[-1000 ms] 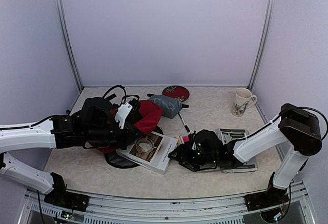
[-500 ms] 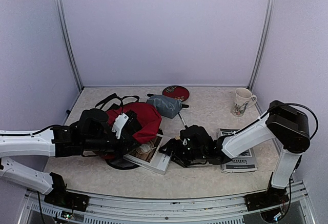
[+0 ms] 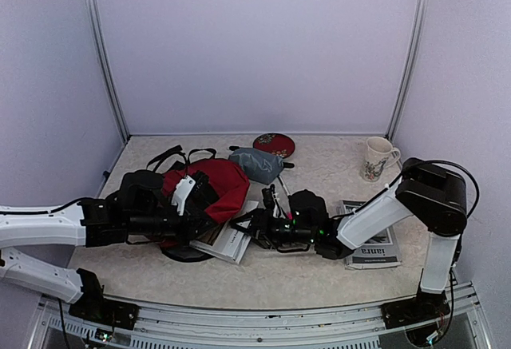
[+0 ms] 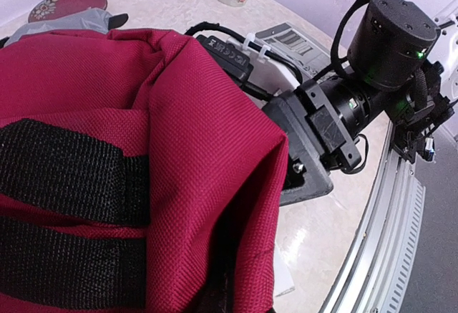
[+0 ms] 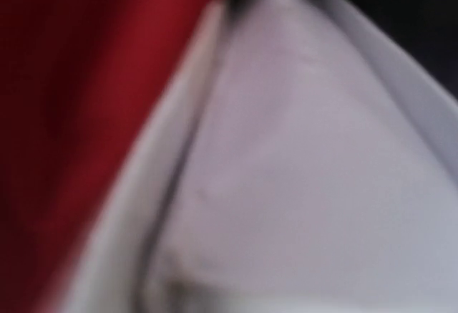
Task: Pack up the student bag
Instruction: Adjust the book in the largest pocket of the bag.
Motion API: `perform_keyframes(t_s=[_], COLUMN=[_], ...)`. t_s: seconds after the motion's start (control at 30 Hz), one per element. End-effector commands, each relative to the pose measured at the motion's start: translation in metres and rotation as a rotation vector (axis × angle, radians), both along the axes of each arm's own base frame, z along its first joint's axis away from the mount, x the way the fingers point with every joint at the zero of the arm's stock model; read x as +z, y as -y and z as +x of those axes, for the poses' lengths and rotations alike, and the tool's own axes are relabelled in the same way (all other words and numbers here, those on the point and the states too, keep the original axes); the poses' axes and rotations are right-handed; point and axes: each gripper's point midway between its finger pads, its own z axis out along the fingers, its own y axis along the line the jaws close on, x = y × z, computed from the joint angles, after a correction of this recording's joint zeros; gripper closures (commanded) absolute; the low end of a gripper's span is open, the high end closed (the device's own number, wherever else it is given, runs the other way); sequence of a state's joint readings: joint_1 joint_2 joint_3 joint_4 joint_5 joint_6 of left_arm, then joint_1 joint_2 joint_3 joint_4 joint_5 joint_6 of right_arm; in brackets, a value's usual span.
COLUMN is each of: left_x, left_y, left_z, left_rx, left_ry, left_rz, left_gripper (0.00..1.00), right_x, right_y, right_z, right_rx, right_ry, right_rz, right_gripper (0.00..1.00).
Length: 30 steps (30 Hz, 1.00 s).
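Found the student bag [image 3: 214,188] at centre left of the top view, down on the table [image 3: 319,279] as a red dome. Sat lower and more spread than a second before, when bunched up high with dark parts on top. Saw its red cloth and black straps filling the left of the left wrist view. Logged the left gripper [image 3: 196,204] clamped tight on the bag's near edge, fingers buried in cloth. Noted the right gripper [image 3: 246,225] shifted well left from a second before, off the booklet [image 3: 374,247], now at the right edge of the white book [image 3: 226,241]. Found its jaws partly open, but could not tell any hold; got only blurred white and red in the right wrist view. Marked the book pushed left against the bag's edge, cover photo still partly showing. Left grey pouch [image 3: 257,164], red disc [image 3: 274,143] and mug [image 3: 378,158] unchanged along the back.
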<state>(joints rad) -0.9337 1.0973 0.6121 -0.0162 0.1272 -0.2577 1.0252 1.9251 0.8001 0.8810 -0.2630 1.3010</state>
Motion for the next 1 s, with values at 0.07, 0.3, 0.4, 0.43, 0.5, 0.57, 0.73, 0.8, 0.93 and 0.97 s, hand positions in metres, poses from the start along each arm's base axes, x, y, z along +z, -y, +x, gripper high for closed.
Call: perform_keyframes(t_s=[0.07, 0.3, 0.4, 0.43, 0.5, 0.57, 0.73, 0.8, 0.93, 0.97], left_x=[0.038, 0.075, 0.092, 0.098, 0.105, 0.111, 0.125, 0.134, 0.152, 0.156], left_y=[0.001, -0.002, -0.006, -0.007, -0.01, -0.011, -0.011, -0.008, 0.01, 0.014], left_z=[0.003, 0.013, 0.017, 0.019, 0.021, 0.022, 0.025, 0.025, 0.012, 0.01], left_rx=[0.003, 0.037, 0.061, 0.073, 0.085, 0.097, 0.103, 0.101, 0.035, 0.018], left_ry=[0.058, 0.173, 0.212, 0.224, 0.24, 0.254, 0.289, 0.302, 0.338, 0.345], left_rz=[-0.09, -0.01, 0.01, 0.015, 0.025, 0.037, 0.058, 0.054, 0.018, 0.011], left_gripper=[1.0, 1.0, 1.0, 1.0, 1.0, 1.0, 1.0, 1.0, 1.0, 1.0], right_x=[0.003, -0.008, 0.017, 0.026, 0.048, 0.068, 0.098, 0.104, 0.103, 0.102], right_y=[-0.006, 0.019, 0.027, 0.029, 0.032, 0.036, 0.049, 0.047, 0.026, 0.021], right_z=[0.005, -0.006, -0.012, -0.013, -0.017, -0.02, -0.018, -0.015, -0.002, 0.002], right_rx=[-0.032, -0.071, -0.063, -0.059, -0.048, -0.043, -0.083, -0.095, -0.097, -0.101], right_ry=[-0.029, -0.119, -0.085, -0.072, -0.042, -0.01, 0.051, 0.057, 0.054, 0.043], right_rz=[0.081, 0.074, 0.152, 0.178, 0.237, 0.29, 0.348, 0.346, 0.312, 0.31], right_gripper=[0.64, 0.82, 0.84, 0.84, 0.84, 0.84, 0.85, 0.85, 0.85, 0.85])
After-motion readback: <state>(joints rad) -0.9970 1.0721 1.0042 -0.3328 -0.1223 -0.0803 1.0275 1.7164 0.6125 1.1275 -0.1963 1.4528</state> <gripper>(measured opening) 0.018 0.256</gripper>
